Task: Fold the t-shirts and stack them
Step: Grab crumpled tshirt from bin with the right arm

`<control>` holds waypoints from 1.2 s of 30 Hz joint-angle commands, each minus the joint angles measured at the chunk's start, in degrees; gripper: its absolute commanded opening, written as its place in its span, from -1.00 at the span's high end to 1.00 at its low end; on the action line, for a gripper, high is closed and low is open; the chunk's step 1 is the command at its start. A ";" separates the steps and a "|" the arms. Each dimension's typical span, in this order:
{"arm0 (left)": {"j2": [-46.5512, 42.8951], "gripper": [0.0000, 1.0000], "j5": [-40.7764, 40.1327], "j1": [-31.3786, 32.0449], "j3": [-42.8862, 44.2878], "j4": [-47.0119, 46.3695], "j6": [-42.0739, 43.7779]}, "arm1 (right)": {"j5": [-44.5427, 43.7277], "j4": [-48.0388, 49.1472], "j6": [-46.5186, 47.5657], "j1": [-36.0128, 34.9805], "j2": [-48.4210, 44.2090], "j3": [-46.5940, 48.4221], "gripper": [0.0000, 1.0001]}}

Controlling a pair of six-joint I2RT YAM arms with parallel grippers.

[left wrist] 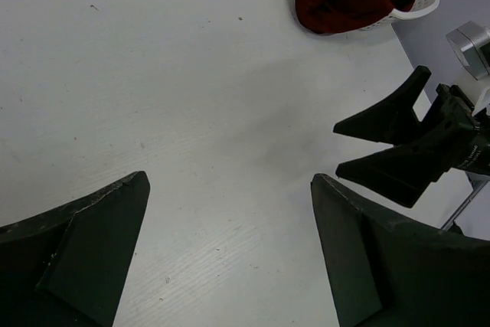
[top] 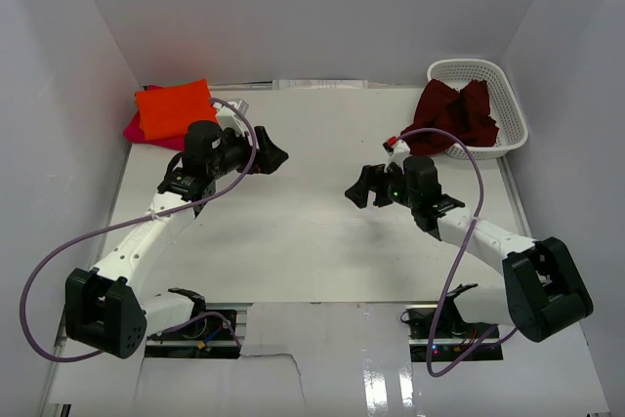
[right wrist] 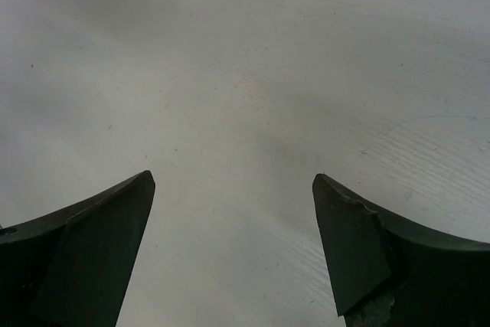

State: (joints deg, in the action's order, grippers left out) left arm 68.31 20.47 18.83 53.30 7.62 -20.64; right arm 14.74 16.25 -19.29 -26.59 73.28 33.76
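You have two shirts done, by the look of it: the orange shirt (top: 174, 107) lies folded on the pink shirt (top: 135, 130) at the counter's (top: 312, 241) 10 o'clock corner. The maroon shirt (top: 455, 114) sits crumpled in the basket (top: 513, 104) at 2 o'clock, spilling over its near rim, so fetching it is likely the step in hand. Both claws hover over bare counter near the middle, facing each other: the left claw (top: 276, 156) has its jaws apart and holds nothing, and the right claw (top: 354, 189) is likewise spread and empty. The right claw is nearer the basket, so swing it toward 2 o'clock, pinch the overhanging cloth and drag it out to the open middle for spreading. Mind the mesh wall, which could catch a finger or lift with the cloth, and the purple cable (top: 476, 165) looping just beside the basket.
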 commanded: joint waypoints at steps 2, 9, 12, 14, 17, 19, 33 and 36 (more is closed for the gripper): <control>-1.08 -0.95 1.33 -0.37 1.55 -0.32 -0.19 | -1.20 0.81 -0.31 0.40 -2.70 1.48 -0.80; -2.05 -0.95 1.50 -0.37 1.02 -0.59 -0.36 | -14.13 -19.47 0.04 3.81 1.41 14.12 -0.80; -2.31 -0.95 1.59 -0.37 0.93 -0.59 -0.36 | -12.37 -25.20 0.13 10.57 5.46 21.40 -0.82; -2.92 -0.95 1.24 -0.37 0.76 -0.59 -0.28 | -21.52 -29.93 0.65 10.94 7.05 25.37 -0.82; -3.36 -0.95 1.24 -0.37 0.67 -0.59 -0.27 | -34.20 -34.78 1.09 11.03 11.09 33.98 -0.82; -3.54 -0.95 1.33 -0.37 0.75 -0.59 -0.27 | -39.24 -38.48 2.05 11.12 15.13 39.77 -0.80; -4.42 -0.95 0.98 -0.37 0.40 -0.50 -0.10 | -41.73 -47.80 6.02 22.98 43.08 70.03 -0.83; -4.33 -0.95 0.98 -0.37 0.23 -0.41 -0.10 | -40.94 -48.86 6.46 23.95 46.69 75.13 -0.68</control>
State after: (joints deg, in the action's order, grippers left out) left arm 66.30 20.99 18.83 53.28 7.51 -20.99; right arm -26.17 -30.37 -13.85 -3.73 119.42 103.44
